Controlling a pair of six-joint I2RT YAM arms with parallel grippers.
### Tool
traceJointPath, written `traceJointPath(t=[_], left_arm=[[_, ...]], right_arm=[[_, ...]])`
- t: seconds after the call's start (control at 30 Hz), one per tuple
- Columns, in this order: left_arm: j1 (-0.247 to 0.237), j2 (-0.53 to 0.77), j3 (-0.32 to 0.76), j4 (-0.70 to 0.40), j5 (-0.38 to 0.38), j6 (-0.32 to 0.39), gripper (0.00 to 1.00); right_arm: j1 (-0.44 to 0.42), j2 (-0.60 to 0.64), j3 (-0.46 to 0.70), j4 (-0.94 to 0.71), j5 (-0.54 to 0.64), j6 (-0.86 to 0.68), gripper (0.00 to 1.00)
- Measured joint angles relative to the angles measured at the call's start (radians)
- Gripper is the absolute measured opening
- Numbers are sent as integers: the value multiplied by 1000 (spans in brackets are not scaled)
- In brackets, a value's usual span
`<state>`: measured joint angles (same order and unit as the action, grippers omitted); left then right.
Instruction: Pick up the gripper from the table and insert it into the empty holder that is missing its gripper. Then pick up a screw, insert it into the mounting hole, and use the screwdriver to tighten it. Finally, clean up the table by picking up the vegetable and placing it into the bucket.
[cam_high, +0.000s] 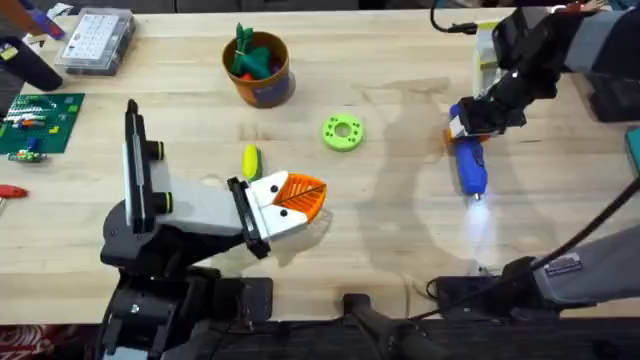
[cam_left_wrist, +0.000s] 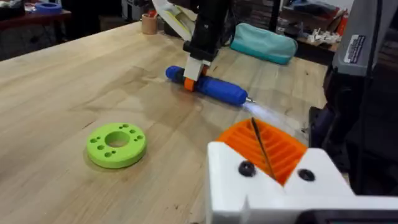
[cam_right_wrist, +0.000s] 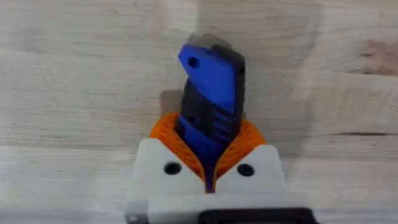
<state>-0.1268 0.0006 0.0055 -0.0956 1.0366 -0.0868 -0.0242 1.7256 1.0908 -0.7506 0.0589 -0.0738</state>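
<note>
Right pincer (cam_high: 468, 128) clamps screwdriver (cam_high: 470, 165) lying flat, bit toward robot; left pincer (cam_high: 300, 196) prob. together.

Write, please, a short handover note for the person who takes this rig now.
Right gripper: shut on the screwdriver, which lies on the table, its tip light on.
Left gripper: fingers closed, holding nothing, near a yellow piece.
Bucket at the back already holds vegetables.
Green ring lies loose mid-table.
Left: lift the screwdriver, tighten the screw; the holder I cannot locate.
</note>
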Motion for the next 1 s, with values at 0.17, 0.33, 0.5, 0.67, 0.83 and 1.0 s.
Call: traceJointPath(t=[0.17,0.33,0.5,0.67,0.83,1.0], left_arm=[[0,0,0,0,0,0,4],[0,0,0,0,0,0,4],[0,0,0,0,0,0,4],[0,0,0,0,0,0,4],[0,0,0,0,0,0,4],[0,0,0,0,0,0,4]], right_arm=[[0,0,0,1,0,-1,25],[0,0,0,11,0,-1,25],[0,0,7,-39,-10,-1,25],[0,-3,90,-59,-61,4,25],[9,-76,218,-57,-97,17,25],[51,-175,333,-58,-107,21,25]])
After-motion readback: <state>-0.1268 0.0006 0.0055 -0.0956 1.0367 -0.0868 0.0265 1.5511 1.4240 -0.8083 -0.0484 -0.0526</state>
